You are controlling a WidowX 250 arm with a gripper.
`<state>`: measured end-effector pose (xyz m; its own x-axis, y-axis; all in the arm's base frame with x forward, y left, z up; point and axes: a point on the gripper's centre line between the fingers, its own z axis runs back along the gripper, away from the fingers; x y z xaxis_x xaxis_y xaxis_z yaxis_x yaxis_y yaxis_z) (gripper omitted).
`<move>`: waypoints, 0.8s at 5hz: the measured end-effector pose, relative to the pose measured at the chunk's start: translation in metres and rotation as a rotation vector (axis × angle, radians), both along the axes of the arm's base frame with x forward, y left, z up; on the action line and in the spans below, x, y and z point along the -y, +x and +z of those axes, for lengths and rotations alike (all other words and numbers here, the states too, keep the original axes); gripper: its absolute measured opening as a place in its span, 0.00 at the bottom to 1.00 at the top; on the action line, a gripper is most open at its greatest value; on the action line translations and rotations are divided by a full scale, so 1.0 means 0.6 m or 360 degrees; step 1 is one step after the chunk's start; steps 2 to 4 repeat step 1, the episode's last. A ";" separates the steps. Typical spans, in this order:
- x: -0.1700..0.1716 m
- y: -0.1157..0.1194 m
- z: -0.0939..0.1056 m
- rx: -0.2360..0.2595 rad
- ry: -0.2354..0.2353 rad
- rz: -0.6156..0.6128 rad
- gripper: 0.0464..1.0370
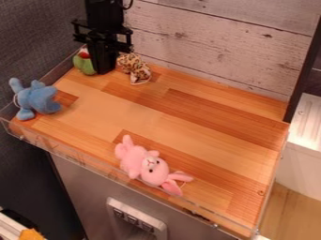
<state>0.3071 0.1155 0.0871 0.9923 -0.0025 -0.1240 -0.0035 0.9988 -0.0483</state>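
Upright at the back of the wooden tabletop (156,110), the tool (105,71) hangs between two soft toys, the things nearest to it. Whether it is open or closed, and whether it grips anything, I cannot tell. Just beside it, on the right side of the view, sits the leopard-spotted plush toy (134,69), its long axis slanting down and away from the tool toward the camera's right. On the tool's other side is the green plush toy with a red patch (83,64), partly hidden behind the tool's black body. Whether either toy touches the tool is unclear.

Nearer the camera and to the left of the tool, the blue plush toy (39,99) sits by the tabletop's side edge, apart from it. Well apart, toward the camera and a little to the right, the pink plush rabbit (147,164) lies face up near the front edge, its feet toward the tool and its ears pointing away. A clear rim (81,160) runs along that front edge. Behind the tool and the spotted toy, the wooden plank wall (207,47) bounds the back.
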 end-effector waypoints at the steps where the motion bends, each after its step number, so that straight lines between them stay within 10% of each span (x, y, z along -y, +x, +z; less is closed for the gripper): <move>1: -0.011 0.024 0.001 -0.0008 0.0014 0.0161 0.02; 4: -0.011 0.024 0.001 -0.0008 0.0014 0.0161 0.02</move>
